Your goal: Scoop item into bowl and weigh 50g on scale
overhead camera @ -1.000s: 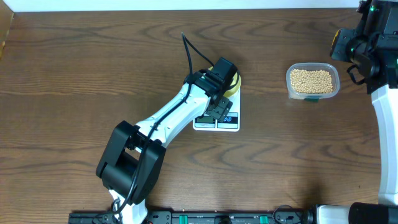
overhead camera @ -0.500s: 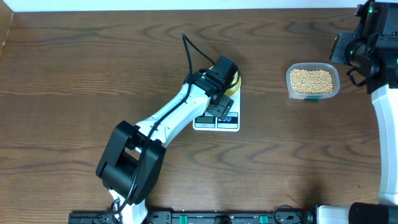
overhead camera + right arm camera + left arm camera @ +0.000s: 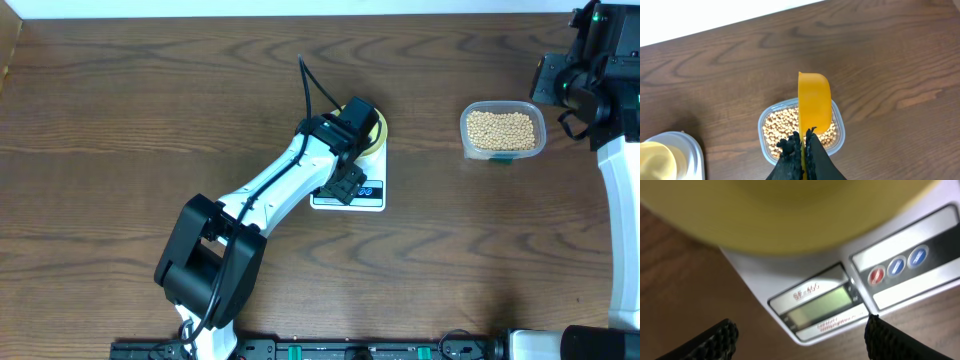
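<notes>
The scale point(image 3: 366, 196) lies flat near the middle of the brown wooden worktop point(image 3: 150, 100), and the pale yellow bowl point(image 3: 373, 131) stands on its far part, partly covered from above by the wrist of the left arm point(image 3: 280, 185). The left pincer point(image 3: 801, 325) hovers low over the front edge of the scale with its jaws spread wide and nothing between them; its two black fingertips point(image 3: 717, 340) show at the bottom corners of the left wrist view. That view also shows the scale's grey display point(image 3: 821, 305), one red and two blue round buttons point(image 3: 896, 266) beside it, and the blurred underside of the bowl filling the top. The display's reading is too blurred to make out. Well apart to the right, the beans point(image 3: 500, 127) fill a clear plastic tub point(image 3: 464, 131) resting on the worktop. The right arm point(image 3: 600, 90) stands at the right edge, just beside the tub. The right pincer point(image 3: 802, 146) is clamped tight on the handle of an orange-yellow scoop point(image 3: 814, 102), which points away from the camera, turned edge-on above the tub; whether it touches the beans cannot be told
</notes>
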Available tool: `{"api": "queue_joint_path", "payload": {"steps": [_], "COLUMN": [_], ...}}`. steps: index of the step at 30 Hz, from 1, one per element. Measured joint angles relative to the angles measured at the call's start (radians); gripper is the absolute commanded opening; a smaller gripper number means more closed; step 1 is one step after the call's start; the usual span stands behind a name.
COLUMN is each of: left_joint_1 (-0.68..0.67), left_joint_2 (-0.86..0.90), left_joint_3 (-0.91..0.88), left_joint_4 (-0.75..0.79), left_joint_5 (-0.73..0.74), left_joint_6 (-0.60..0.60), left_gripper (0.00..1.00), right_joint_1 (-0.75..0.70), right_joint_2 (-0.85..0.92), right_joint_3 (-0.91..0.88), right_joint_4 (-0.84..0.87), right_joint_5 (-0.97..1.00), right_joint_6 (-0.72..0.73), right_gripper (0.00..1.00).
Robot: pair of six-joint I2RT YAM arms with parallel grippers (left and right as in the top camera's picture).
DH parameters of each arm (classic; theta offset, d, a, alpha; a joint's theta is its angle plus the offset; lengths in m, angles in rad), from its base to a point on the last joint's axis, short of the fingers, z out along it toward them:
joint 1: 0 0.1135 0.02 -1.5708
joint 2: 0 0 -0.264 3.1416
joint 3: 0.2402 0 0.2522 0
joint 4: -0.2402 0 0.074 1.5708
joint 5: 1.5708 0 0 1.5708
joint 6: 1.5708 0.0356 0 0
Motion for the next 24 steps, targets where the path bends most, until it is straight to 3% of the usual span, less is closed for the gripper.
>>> {"api": "queue_joint_path", "payload": {"steps": [7,24], "left_joint_1": [-0.026,-0.067], "left_joint_2": [0.000,0.000], "left_joint_3": [0.000,-0.030], "left_joint_4": [0.126,0.201], "left_joint_5": [0.000,0.000], "left_joint_6": [0.006,-0.056], "left_gripper": [0.83,0.83], "right_joint_1": [0.000,0.000], "right_joint_2": [0.000,0.000], "right_joint_3": [0.000,0.000], "right_joint_4": [-0.003,0.002], "right_joint_5": [0.000,0.001], "right_joint_6": [0.000,0.000], "right_gripper": [0.01,0.01]}}
